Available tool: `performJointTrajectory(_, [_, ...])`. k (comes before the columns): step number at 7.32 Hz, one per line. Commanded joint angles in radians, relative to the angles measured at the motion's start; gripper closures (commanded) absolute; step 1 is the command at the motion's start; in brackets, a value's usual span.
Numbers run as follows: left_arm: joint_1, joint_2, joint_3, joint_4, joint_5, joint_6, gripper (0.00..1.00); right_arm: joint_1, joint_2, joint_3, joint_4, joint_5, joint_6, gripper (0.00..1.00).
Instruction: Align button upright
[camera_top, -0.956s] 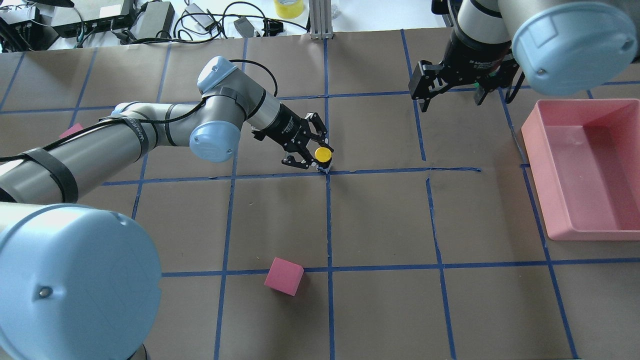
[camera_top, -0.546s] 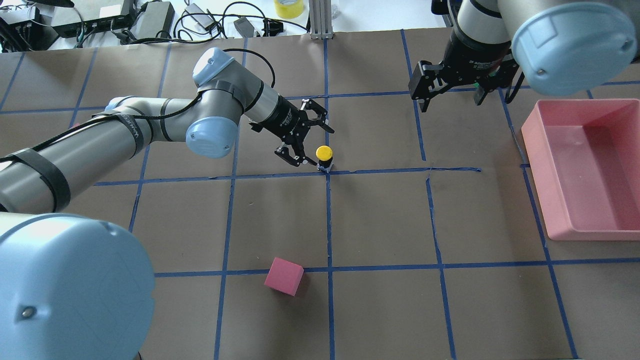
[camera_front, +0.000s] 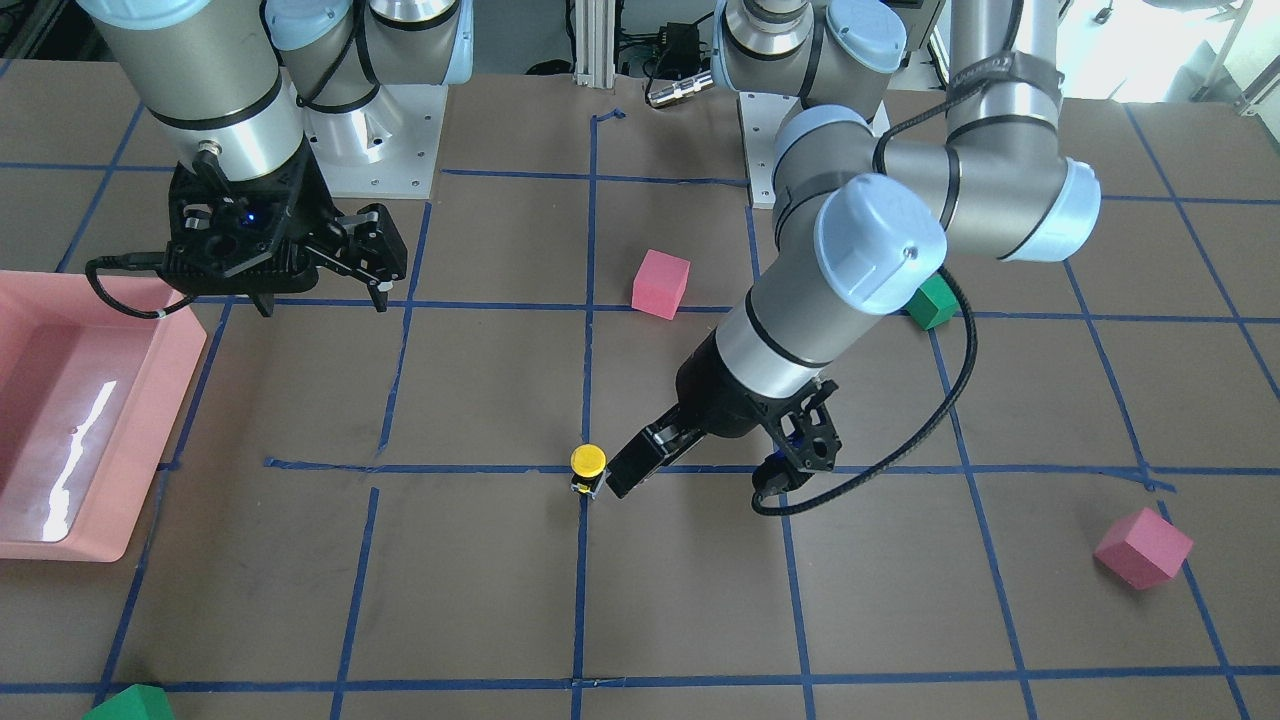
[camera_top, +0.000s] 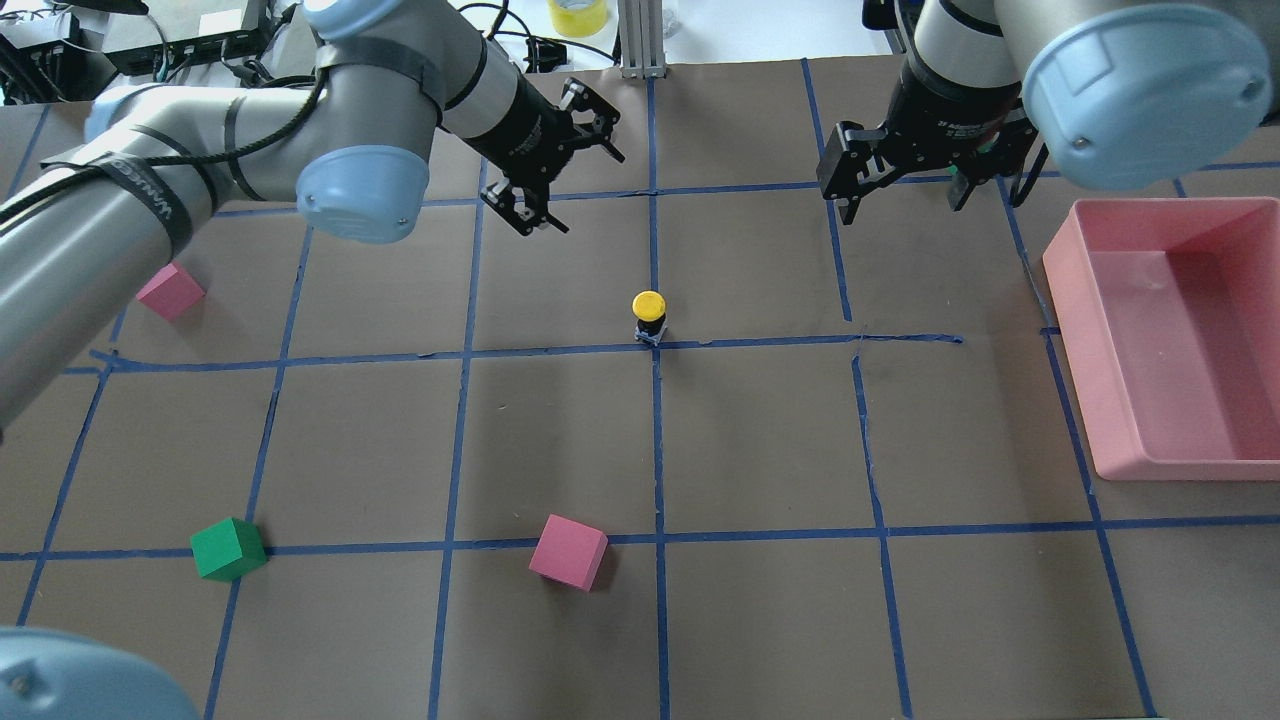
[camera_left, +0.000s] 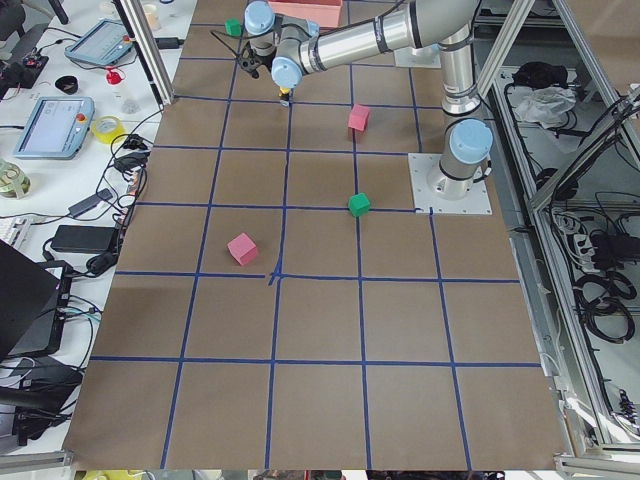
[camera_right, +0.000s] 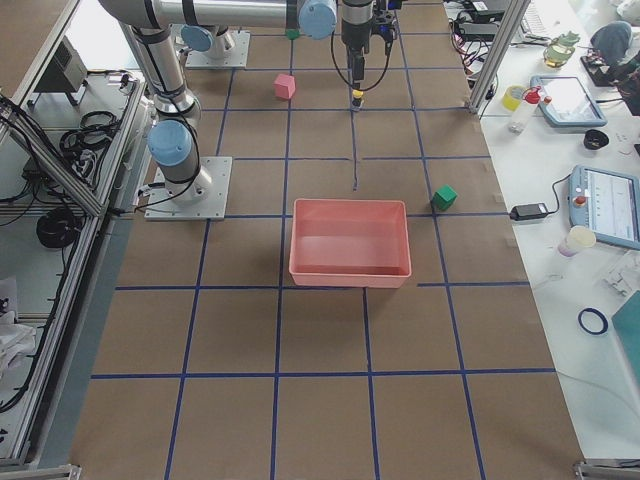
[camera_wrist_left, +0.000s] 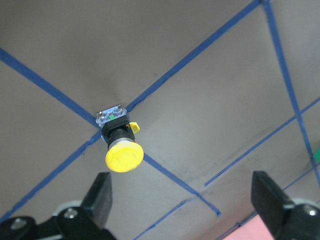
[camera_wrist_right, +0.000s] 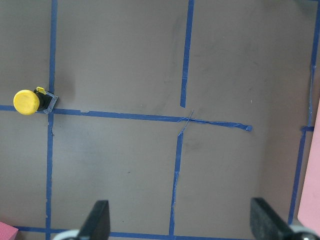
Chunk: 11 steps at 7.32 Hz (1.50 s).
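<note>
The button (camera_top: 649, 315) stands upright on a blue tape crossing at mid-table, yellow cap up, nothing touching it. It also shows in the front-facing view (camera_front: 588, 468), the left wrist view (camera_wrist_left: 119, 145) and the right wrist view (camera_wrist_right: 32, 102). My left gripper (camera_top: 593, 194) is open and empty. Overhead it hangs well back and left of the button. The left gripper (camera_front: 693, 488) is high above the table, clear of the button. My right gripper (camera_top: 905, 210) hovers open and empty at the far right, well apart from the button.
A pink tray (camera_top: 1070, 330) sits at the right edge. Two pink cubes (camera_top: 568, 552) (camera_top: 170, 292) and a green cube (camera_top: 228, 548) lie on the left and near side. Cables and boxes line the far table edge.
My left gripper, which had its fingers at the button, has pulled away up and back a little. The button stays upright in place. My right arm has not moved.
</note>
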Motion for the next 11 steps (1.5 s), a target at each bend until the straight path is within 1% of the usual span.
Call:
performJointTrajectory(1, [0.016, 0.125, 0.007, -0.038, 0.127, 0.269, 0.01, 0.0, 0.0, 0.0, -0.003, 0.0, 0.001, 0.0])
performJointTrajectory(2, [0.043, 0.163, 0.01, -0.053, 0.175, 0.408, 0.0, 0.0, 0.0, 0.001, -0.003, 0.0, 0.001, 0.0])
performJointTrajectory(3, [0.068, 0.191, 0.011, -0.149, 0.209, 0.587, 0.0, 0.0, 0.0, 0.0, -0.006, 0.0, 0.001, 0.0])
performJointTrajectory(4, [0.088, 0.219, 0.012, -0.22, 0.286, 0.776, 0.0, 0.0, 0.0, 0.001, -0.007, 0.0, 0.001, 0.0])
performJointTrajectory(5, [0.134, 0.236, 0.033, -0.315, 0.286, 0.84, 0.0, 0.0, 0.0, 0.0, -0.009, 0.002, 0.001, 0.0])
performJointTrajectory(6, [0.155, 0.243, 0.065, -0.437, 0.289, 0.921, 0.0, 0.0, 0.003, 0.001, -0.006, 0.0, 0.001, 0.0])
performJointTrajectory(7, [0.152, 0.237, 0.111, -0.598, 0.316, 0.949, 0.0, 0.0, 0.006, 0.001, -0.004, 0.0, 0.001, 0.0])
performJointTrajectory(8, [0.151, 0.239, 0.121, -0.639, 0.327, 0.948, 0.0, 0.0, 0.006, 0.003, -0.006, 0.0, 0.001, 0.0])
performJointTrajectory(11, [0.154, 0.253, 0.097, -0.65, 0.327, 0.945, 0.0, 0.0, 0.008, 0.003, -0.006, 0.0, 0.001, 0.0])
